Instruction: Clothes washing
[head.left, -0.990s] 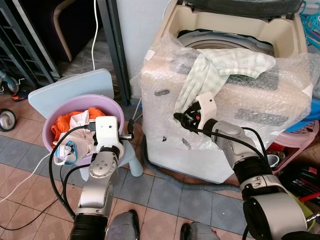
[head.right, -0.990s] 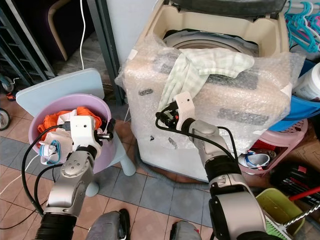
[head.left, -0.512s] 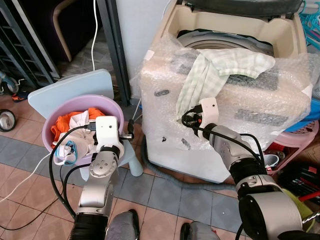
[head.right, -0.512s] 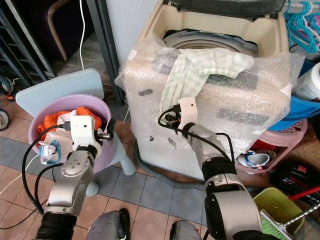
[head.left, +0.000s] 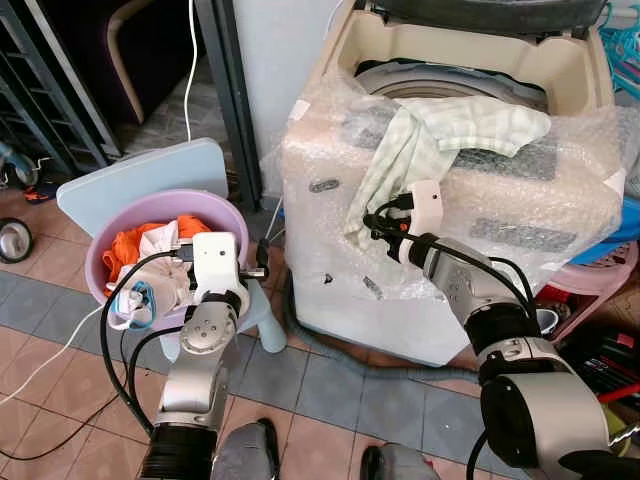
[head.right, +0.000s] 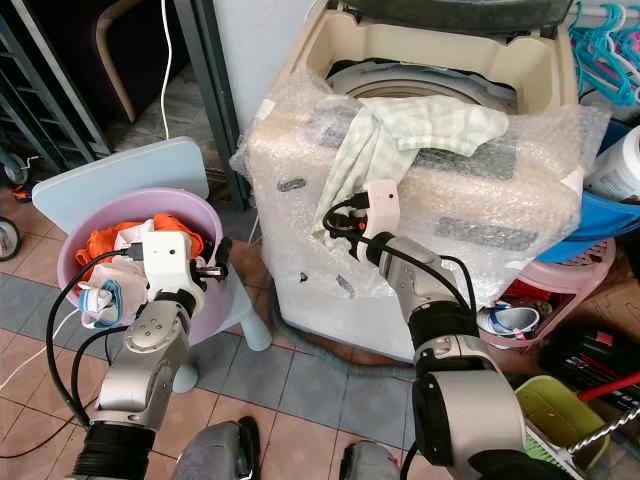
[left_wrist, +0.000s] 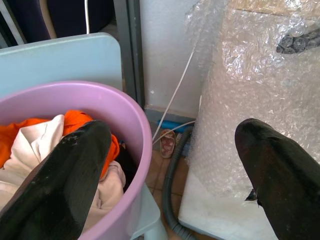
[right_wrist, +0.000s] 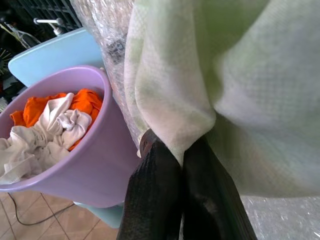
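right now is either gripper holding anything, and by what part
The right gripper pinches the hanging lower edge of the checked cloth; the left gripper is open, holding nothing.

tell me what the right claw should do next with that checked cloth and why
Probably lift the hanging end up and over the rim into the drum. The right claw is pinched on the lower end of the green checked cloth, which drapes over the front edge of the washing machine, half inside.

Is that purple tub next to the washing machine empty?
No, the purple tub holds a heap of orange and white clothes, seen plainly in the left eye view.
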